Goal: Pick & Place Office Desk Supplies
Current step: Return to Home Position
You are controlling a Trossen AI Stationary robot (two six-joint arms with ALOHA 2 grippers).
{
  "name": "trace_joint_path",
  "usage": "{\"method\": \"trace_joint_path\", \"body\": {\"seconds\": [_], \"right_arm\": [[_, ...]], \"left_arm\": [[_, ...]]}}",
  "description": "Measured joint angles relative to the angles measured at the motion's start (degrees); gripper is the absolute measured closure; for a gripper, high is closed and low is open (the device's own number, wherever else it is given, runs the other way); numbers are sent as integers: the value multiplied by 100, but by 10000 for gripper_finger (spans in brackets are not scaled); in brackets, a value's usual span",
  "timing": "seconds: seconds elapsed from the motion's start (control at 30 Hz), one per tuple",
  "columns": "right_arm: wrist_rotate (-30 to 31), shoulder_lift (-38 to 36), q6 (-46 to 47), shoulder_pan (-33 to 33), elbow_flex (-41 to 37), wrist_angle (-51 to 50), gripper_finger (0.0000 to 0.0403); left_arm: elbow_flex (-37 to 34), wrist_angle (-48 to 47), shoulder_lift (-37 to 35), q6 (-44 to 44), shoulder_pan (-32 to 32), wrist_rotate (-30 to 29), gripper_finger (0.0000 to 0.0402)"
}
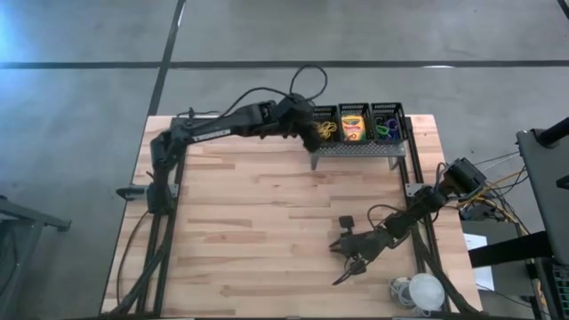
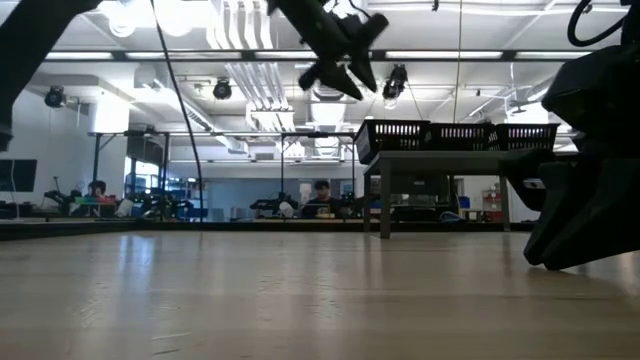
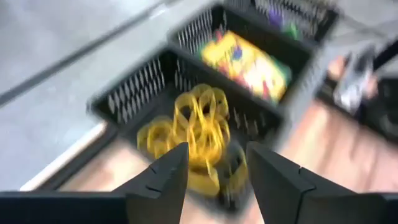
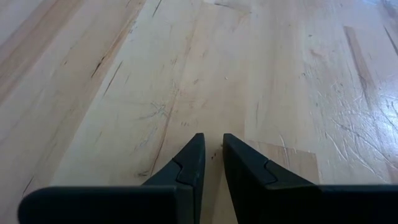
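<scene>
- Three black mesh bins (image 2: 455,135) stood side by side on a grey perforated stand (image 1: 356,149) at the far edge of the table (image 1: 249,231). The row ran from left to right.
- The left bin (image 1: 325,113) held a loose heap of yellow rubber bands (image 3: 199,118). Their loops overlapped, and no single direction could be made out.
- The middle bin (image 1: 354,109) held a yellow-and-green crayon box (image 1: 354,130). It lay flat, with its long axis running from the near side of the table to the far side.
- The right bin (image 1: 388,108) held small rings (image 1: 384,128), green and blue-purple. How each ring lay could not be told.
- The left pincer (image 3: 217,146) hung over the near left corner of the left bin. In the low view it was above the level of the bin rims and touched nothing.
- Its fingers (image 3: 168,171) were spread apart with nothing between them.
- In the left wrist view, the rubber bands lay just beyond and below the fingertips of the left pincer. The crayon box lay farther off in the next bin, and the rings farthest of all.
- The right pincer (image 4: 211,140) sat low over bare wood in the near right part of the table, well apart from the stand and from every bin.
- Its fingers were drawn almost together, with only a thin slit between them, and they held nothing.
</scene>
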Motion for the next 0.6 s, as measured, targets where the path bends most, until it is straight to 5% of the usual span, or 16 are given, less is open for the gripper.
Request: {"method": "trace_joint_path", "body": {"seconds": [0.13, 0.27, 0.6], "right_arm": [[57, 2, -24, 81, -28, 70, 346], [95, -8, -93, 171, -155, 363, 346], [49, -1096, -183, 152, -1129, 1618, 349]], "left_arm": [[-235, -674, -425, 2, -268, 0, 243], [-1298, -218, -927, 6, -816, -217, 259], [-4811, 3742, -1976, 3, -2377, -651, 275]]}}
